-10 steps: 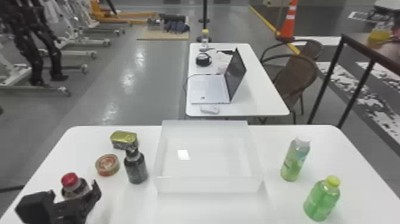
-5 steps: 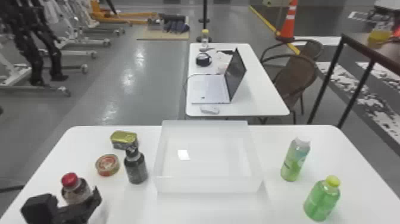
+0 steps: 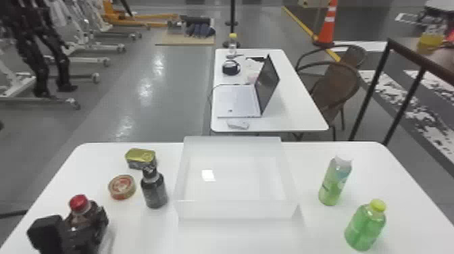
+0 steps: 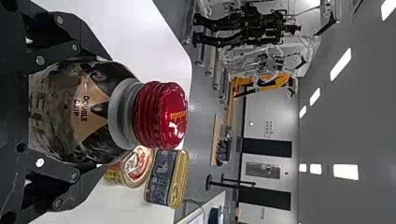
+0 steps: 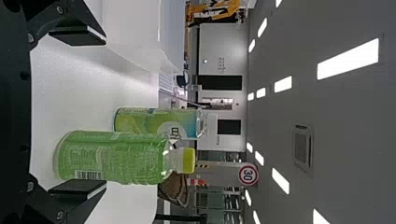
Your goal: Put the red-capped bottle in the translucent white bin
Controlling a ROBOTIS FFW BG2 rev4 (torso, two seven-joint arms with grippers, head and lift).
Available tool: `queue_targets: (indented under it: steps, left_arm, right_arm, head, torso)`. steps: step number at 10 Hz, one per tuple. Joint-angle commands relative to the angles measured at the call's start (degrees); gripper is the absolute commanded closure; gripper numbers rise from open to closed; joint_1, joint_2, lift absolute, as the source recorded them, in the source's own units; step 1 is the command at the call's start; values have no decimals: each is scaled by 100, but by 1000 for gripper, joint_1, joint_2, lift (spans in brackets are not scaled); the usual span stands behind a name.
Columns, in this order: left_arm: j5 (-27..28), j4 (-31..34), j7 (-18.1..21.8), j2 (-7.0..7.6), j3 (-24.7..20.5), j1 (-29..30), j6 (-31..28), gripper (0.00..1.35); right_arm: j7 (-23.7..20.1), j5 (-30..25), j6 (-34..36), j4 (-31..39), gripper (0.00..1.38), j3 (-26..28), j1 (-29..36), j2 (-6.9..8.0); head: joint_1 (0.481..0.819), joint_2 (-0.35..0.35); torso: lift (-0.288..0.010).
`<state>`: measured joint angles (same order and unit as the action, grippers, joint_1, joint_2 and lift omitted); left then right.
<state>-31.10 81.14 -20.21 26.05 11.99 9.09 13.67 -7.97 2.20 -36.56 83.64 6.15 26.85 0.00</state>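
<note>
Bottle with red cap (image 3: 79, 204) sits clasped in your left gripper (image 3: 83, 221), head view's lower left; your right wrist view gives you the right gripper (image 5: 105, 113), spread wide.

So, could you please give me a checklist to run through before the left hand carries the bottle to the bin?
1. Left hand closed around the red-capped bottle: ok.
2. Red cap on: ok.
3. Bottle upright: ok.
4. Grip firm enough for carrying: cannot tell.
5. White bin open at the top: ok.
6. Straight, low path to the bin free: not ok, probably; the dark bottle stands between.
</note>
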Motion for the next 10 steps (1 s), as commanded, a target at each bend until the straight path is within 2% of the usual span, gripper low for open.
queue_targets:
  steps: [1,3,4,6,8,9,10]
  left_arm:
    - [-72,-37,-1,67,76,-21,30,797]
    - [-81,-37,-1,85,163,-21,250,818]
    - [-151,156,-1,181,295,40,444,820]
    - [-274,763,8,462,506,260,646,820]
    - [-265,1413,61,638,568,506,488,818]
    - [-248,1729,114,682,638,585,426,820]
    - [-204,1976,281,638,682,550,285,820]
  right_arm:
    - [-3,0,0,-14,205,0,-4,5]
    - [-11,9,0,-5,203,0,-4,5]
    - [-11,9,0,3,205,9,-4,5]
    - [-11,9,0,-5,205,9,-4,5]
    - [-11,9,0,-5,205,9,-4,5]
    - [-11,9,0,-5,205,35,13,5]
    - [-11,9,0,3,205,44,40,5]
  head:
    - [549,0]
    - [549,0]
    - [549,0]
    - [549,0]
    - [549,0]
    - [549,0]
    - [549,0]
  torso:
    - [-100]
    - [-100]
    - [-100]
    - [-100]
    - [-100]
    - [-100]
    - [-100]
